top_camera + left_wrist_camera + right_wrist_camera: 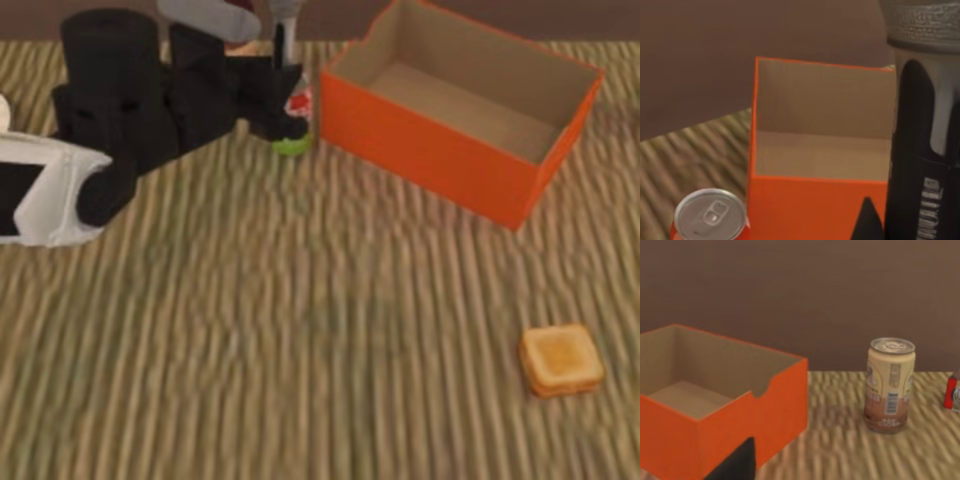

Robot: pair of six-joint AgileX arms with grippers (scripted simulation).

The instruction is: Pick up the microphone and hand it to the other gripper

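I see a tabletop (300, 380) covered in a ribbed, straw-coloured woven mat. Behind the orange box (470, 110), along the table's far edge, a plain dull brown wall (805, 295) rises, evenly lit and unmarked.

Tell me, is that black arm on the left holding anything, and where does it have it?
The left gripper seems to hold the microphone by its black handle, grey mesh head up. The exact contact is hidden. The right arm's gripper shows only a black finger, at the bottom of the right wrist view.

Occlusions and cropped items

My left arm (130, 110) covered most of the can (295, 125); the microphone (927, 125) ran past the left wrist view's edge.
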